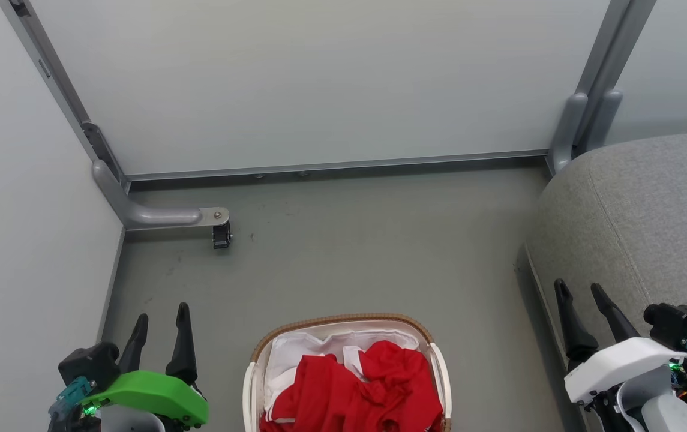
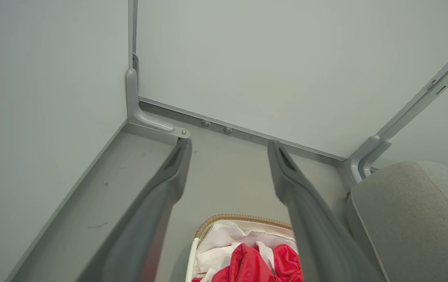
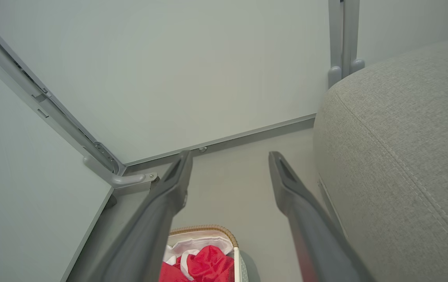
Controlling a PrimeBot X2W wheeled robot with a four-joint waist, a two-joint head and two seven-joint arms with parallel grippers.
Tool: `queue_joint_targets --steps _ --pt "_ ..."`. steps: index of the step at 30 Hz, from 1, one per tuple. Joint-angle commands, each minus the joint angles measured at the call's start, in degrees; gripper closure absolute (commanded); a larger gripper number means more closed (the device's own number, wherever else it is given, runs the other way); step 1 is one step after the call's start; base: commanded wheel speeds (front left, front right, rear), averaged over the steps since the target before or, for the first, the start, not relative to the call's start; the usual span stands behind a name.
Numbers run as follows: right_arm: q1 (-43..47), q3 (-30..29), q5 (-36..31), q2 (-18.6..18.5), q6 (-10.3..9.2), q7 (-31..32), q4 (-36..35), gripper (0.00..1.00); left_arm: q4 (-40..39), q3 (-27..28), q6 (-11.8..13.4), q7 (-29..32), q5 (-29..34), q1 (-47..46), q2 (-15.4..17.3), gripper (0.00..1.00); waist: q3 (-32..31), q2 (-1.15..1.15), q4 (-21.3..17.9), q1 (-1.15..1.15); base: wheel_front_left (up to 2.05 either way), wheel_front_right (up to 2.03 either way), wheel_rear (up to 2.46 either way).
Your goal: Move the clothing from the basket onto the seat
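Clothing (image 1: 355, 390): a crumpled red heap with white trim, lying inside the basket (image 1: 343, 319) on the white liner (image 1: 295, 351), at 6 o'clock in the head view. The heap fills the near part of the basket, and the liner shows bare toward 12 o'clock. The basket stands on the floor (image 1: 349, 240), apart from everything else. Seat (image 1: 649, 228): a grey cushion at 3 o'clock, near the basket with a strip of floor between; what shows of it is plain grey fabric. Left gripper (image 1: 162, 312) at 8 o'clock, beside the basket and not touching it, fingers spread with nothing between them. Right gripper (image 1: 577, 285) at 4 o'clock, over the seat's near edge, likewise spread and holding nothing. Both wrist views look past parted fingers to the wall (image 1: 319, 78), with the basket low in the frame. Judgement: the transfer has not begun. All the red that can be seen is in the basket. Left to do: reach in, grasp a garment, lift it clear of the rim, carry it toward 3 o'clock, release it on the seat, and repeat if more than one piece is there; the number of pieces cannot be told.
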Motion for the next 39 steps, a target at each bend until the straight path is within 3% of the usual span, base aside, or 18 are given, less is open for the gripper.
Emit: queue_joint_targets --steps 1,29,39 --pt "-0.42 0.11 -1.81 -0.45 0.03 -0.59 0.16 0.00 -0.17 -0.13 0.18 -0.66 2.04 -0.73 0.29 0.00 -0.06 0.00 -0.02 0.00 0.00 0.00 0.00" --pt "1.16 -2.06 -15.54 0.60 0.03 -4.09 2.21 0.00 -2.35 1.75 -0.37 -4.17 14.67 2.21 -0.51 0.00 -1.60 0.00 -0.13 0.00 0.00 0.00 0.00" --pt "-0.18 -0.92 -18.96 0.40 0.02 -5.16 2.99 0.00 2.22 -3.39 -0.74 -5.24 17.15 1.49 -0.67 0.00 0.33 0.00 -1.85 0.00 0.00 0.00 0.00"
